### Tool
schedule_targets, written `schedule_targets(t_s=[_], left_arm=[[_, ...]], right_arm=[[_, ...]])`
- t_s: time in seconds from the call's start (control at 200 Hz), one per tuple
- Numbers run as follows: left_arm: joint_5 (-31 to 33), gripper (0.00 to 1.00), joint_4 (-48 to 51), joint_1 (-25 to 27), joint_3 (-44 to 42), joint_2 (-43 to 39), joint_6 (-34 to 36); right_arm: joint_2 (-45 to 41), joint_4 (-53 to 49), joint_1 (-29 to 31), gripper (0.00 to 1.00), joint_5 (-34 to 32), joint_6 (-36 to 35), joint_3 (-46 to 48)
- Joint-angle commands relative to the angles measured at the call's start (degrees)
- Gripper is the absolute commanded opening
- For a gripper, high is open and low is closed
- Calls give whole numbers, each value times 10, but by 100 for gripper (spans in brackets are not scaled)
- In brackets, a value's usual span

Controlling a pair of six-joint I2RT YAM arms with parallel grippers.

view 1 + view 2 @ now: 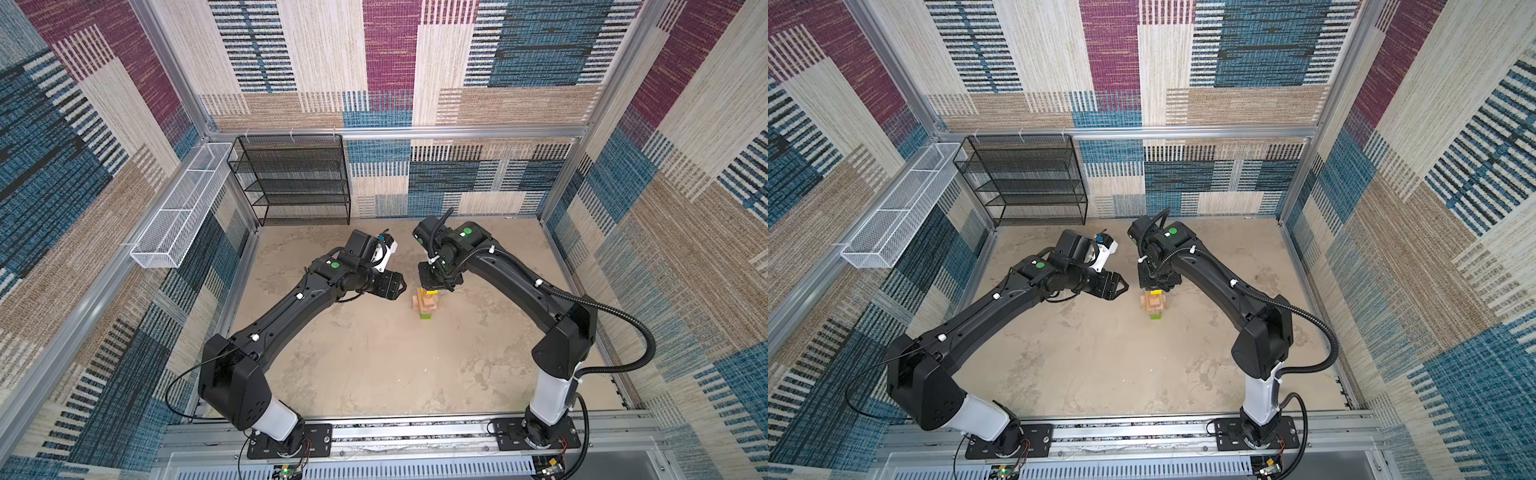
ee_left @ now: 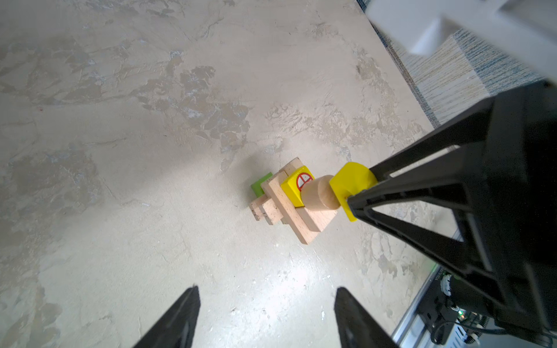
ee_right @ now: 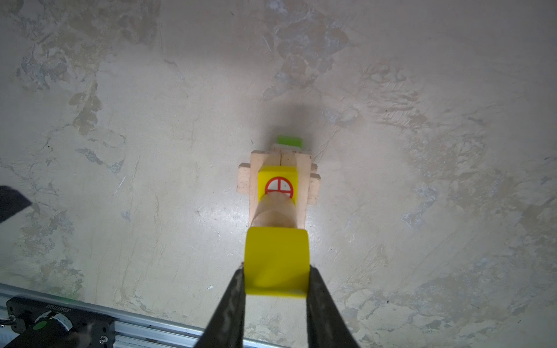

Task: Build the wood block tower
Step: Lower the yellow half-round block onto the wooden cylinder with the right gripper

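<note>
The right tool [image 3: 276, 272] is seen closed on the yellow cylinder [image 2: 349, 180], which is gripped by its flat sides between the two fingers. Directly below the tool stands the wood block tower [image 1: 424, 303]: a tan round piece [image 3: 272, 212] is set on a yellow cube [image 3: 278, 183], which is carried by tan bricks [image 2: 289, 211] laid crosswise, with a green block [image 3: 289, 140] at the bottom on the bench [image 3: 120, 120]. Whether the cylinder already touches the round piece cannot be told.

The left tool [image 2: 267, 290] is held just beside the tower with its fingers well apart, and nothing is held in it.

The step in hand is judged to be the placing of the cylinder as the top piece. It would be done well if the cylinder were centred over the narrow round piece, lowered straight and slowly until its weight is borne, and only then released. The fingers should be parted evenly and lifted straight up, so that no sideways push is given. The stack is tall and slim, so toppling is the likely risk.

On the yellow cube a red circle with a red cross over white is printed; no letters are seen on it. Small writing on a black base plate, seen by the right wrist camera, cannot be read.
</note>
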State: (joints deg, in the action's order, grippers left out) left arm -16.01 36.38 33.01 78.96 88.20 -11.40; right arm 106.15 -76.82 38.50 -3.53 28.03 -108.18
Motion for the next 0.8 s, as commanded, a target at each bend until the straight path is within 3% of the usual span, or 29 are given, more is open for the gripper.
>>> schedule_targets(t_s=[0.0,0.796], left_arm=[[-17,76,4,-1,6,3,-9],[-15,77,11,-1,9,2,-9]], right_arm=[[2,0,0,1,-10,5,2],[20,0,0,8,-8,-1,-13]])
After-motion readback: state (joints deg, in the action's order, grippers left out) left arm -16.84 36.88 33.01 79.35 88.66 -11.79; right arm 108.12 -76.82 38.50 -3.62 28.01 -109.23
